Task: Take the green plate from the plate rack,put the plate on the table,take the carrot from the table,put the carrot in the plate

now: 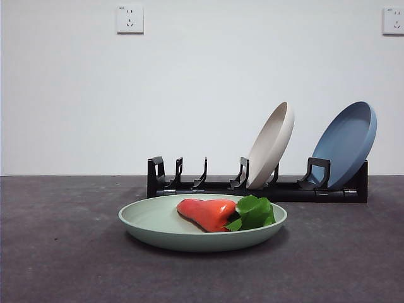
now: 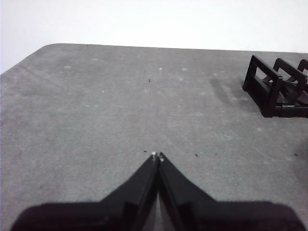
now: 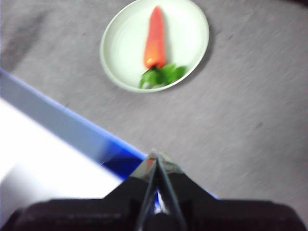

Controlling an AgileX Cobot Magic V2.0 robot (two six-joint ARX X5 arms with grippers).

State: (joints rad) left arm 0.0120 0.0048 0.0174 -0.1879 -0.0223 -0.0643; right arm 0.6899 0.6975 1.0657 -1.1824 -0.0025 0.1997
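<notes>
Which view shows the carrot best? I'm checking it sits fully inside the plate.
The right wrist view: the glossy orange carrot shows whole from above, inside the pale green plate. The front view foreshortens it; the left wrist view misses it.

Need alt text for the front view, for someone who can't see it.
A carrot lies in a green plate on a grey table. Behind stands a black plate rack holding a tilted beige plate and blue plate. No claw shows.
</notes>
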